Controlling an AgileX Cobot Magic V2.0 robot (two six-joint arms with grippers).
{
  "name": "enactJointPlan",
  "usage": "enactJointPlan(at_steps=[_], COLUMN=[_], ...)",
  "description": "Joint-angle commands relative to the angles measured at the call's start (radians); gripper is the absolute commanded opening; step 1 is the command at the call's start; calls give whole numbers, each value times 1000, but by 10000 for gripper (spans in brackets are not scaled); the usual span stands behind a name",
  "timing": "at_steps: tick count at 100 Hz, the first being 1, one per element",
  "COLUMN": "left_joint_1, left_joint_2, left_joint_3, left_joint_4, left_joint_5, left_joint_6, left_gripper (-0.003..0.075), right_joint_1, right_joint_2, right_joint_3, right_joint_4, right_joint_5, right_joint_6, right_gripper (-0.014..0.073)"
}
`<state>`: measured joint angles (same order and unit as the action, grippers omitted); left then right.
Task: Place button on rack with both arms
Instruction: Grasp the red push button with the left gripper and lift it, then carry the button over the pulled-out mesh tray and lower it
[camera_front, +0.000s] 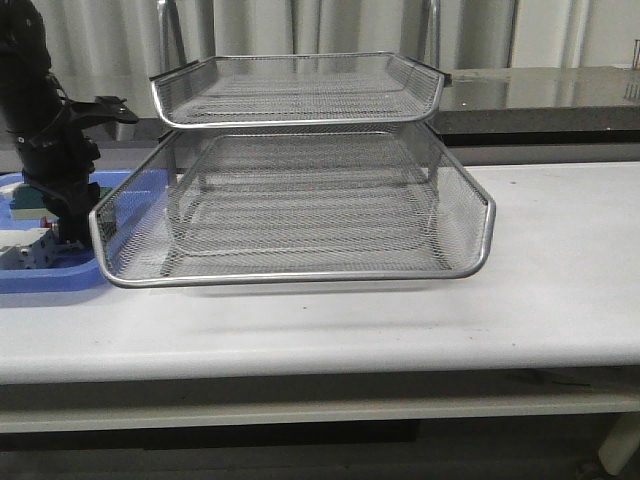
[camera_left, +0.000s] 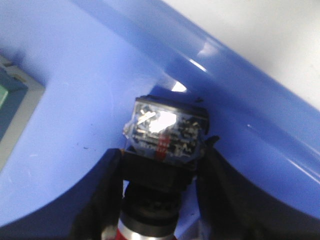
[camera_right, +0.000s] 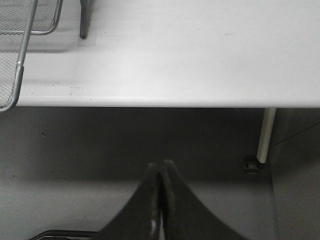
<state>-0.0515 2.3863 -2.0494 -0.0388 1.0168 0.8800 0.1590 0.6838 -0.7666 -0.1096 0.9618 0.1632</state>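
front view sits low and level, facing forward across the surface (camera_front: 560, 260), the rack (camera_front: 300, 200) filling its middle. left wrist view is pressed in very close over the blue tray (camera_left: 75, 75); front view catches that tray (camera_front: 40, 275) at the surface's left end. right wrist view hangs off the surface's front edge (camera_right: 200, 55), looking down, sharing the rack's corner (camera_right: 20, 30).

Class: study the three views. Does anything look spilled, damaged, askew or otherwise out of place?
Nothing stands out. The rack sits level on the table, its trays unbent. The left gripper is around the button in the blue tray. No spills show.
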Motion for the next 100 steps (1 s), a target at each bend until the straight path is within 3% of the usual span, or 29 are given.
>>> enactJointPlan(at_steps=[1,29,43,74,100], left_joint_1=[-5,-5,-5,-7,-49], left_joint_2=[-67,-67,-90,-200,-371], left_joint_3=[-66,-286,-340,-323,-150], left_joint_4=[-3,2,28,28,28], left_joint_5=[16,261,258,258,258], left_joint_6=[-2,-95,-223,-395,-429], left_gripper=[4,4,4,4,4], right_joint_1=[-3,-3,-3,-3,-3], right_joint_2=[-2,-2,-2,-2,-2], right_joint_3=[-36,-36,-36,-36,-36], right_joint_4=[-17,-17,-17,-17,-17], right_joint_5=[-49,-49,-47,-47,-47], right_joint_6=[0,0,0,0,0], right_gripper=[-68,-68,-68,-68,-68])
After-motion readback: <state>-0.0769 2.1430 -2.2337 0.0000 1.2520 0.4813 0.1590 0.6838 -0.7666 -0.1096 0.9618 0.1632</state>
